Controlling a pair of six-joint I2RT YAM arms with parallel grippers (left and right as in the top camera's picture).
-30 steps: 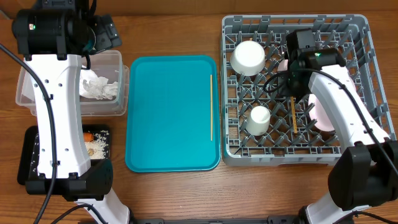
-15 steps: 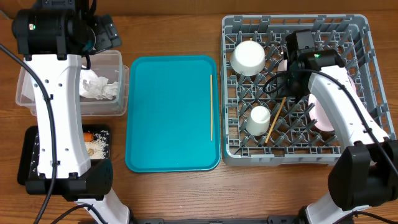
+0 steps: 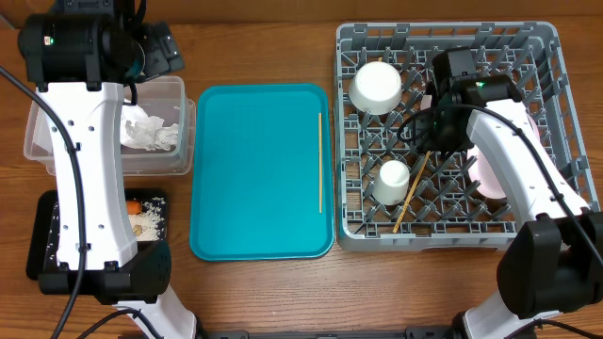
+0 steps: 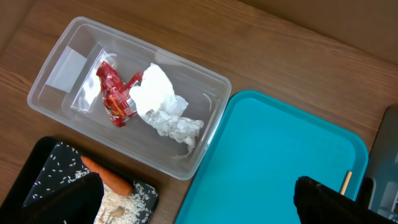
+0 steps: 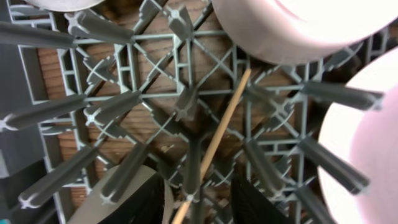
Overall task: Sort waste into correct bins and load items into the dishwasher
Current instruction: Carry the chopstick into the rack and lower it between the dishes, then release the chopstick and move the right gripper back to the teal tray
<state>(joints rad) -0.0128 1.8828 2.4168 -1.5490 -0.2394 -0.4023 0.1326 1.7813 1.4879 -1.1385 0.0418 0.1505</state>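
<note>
My right gripper (image 5: 208,200) hangs low inside the grey dishwasher rack (image 3: 556,56), jaws apart. A wooden chopstick (image 5: 217,140) runs loose between them and lies slanted across the pegs (image 3: 412,193). Around it are a whitish bowl (image 3: 377,87), a small white cup (image 3: 392,179) and the pink plate (image 5: 367,137). The second chopstick (image 3: 320,162) lies on the teal tray (image 3: 254,169). My left gripper (image 4: 193,202) is wide open above the clear tub (image 4: 208,140), which holds the red wrapper (image 4: 115,93) and crumpled paper (image 4: 161,106). The carrot (image 4: 106,174) and scraps (image 4: 121,202) lie in the black tray (image 4: 43,162).
Upright grey pegs (image 5: 56,109) crowd close round my right fingers. A second whitish bowl (image 5: 292,25) sits just past the chopstick's far end. The tub, black tray, teal tray and rack stand side by side on the wooden table (image 3: 273,292).
The right gripper has opened and let go of the chopstick, which tipped from near upright to lying slanted across the rack towards the front left. The left arm has not moved.
</note>
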